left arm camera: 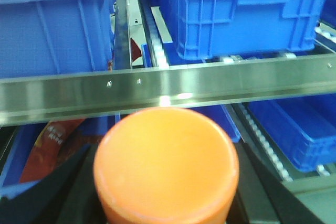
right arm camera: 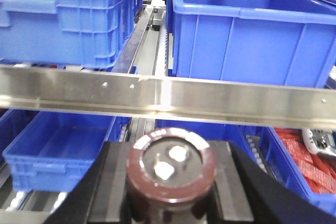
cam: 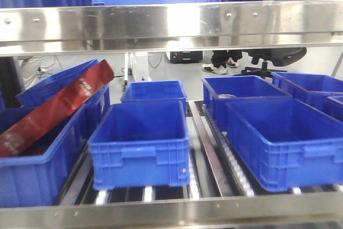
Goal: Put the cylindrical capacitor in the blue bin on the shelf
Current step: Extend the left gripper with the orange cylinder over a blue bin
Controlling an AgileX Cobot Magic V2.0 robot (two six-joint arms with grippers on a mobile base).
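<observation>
Both clamped: your right gripper on the capacitor, left gripper on an orange cylinder; next, clear the shelf rail.

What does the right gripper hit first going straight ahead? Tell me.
Likely the shelf's steel rail, crossing just ahead of the right gripper and its capacitor; blue bins sit behind it. Depth is unclear.

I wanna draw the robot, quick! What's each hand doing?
Left gripper: closed on an orange cylinder.
Right gripper: closed on the brown capacitor.
</observation>
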